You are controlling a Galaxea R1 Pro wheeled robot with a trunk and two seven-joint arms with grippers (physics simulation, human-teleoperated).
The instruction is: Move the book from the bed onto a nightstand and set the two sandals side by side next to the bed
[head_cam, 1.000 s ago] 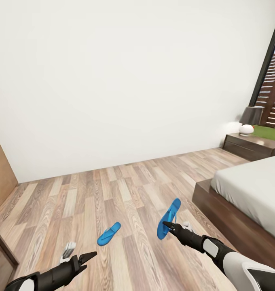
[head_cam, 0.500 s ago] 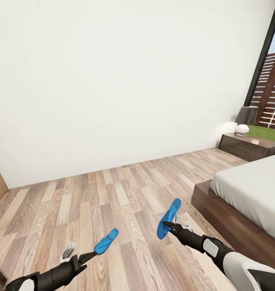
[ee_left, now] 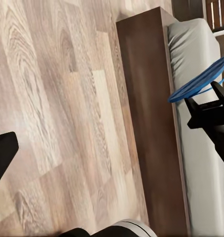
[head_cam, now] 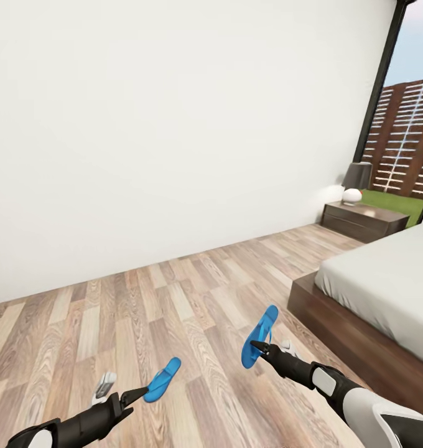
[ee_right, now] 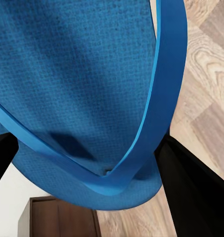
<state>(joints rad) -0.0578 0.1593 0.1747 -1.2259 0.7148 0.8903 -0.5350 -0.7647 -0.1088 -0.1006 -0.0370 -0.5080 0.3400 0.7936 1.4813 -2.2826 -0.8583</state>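
Head view: one blue sandal (head_cam: 260, 336) is clamped in the right gripper (head_cam: 256, 344) and held above the wood floor (head_cam: 174, 298), near the bed (head_cam: 385, 292). A second sandal (head_cam: 162, 379) lies on the floor, just ahead of the left gripper (head_cam: 132, 393), whose fingers cannot be told as apart or together. Neither sandal is placed yet; a nightstand (head_cam: 362, 219) is seen by the far wall, and the book is not yet dealt with.

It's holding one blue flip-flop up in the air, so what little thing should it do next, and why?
Probably lower the right tool toward the bare wood floor beside the bed and set the held sandal down there. That sandal is clamped and off the ground with the bed frame close by, while the other sandal lies flat on the planks near the left tool.
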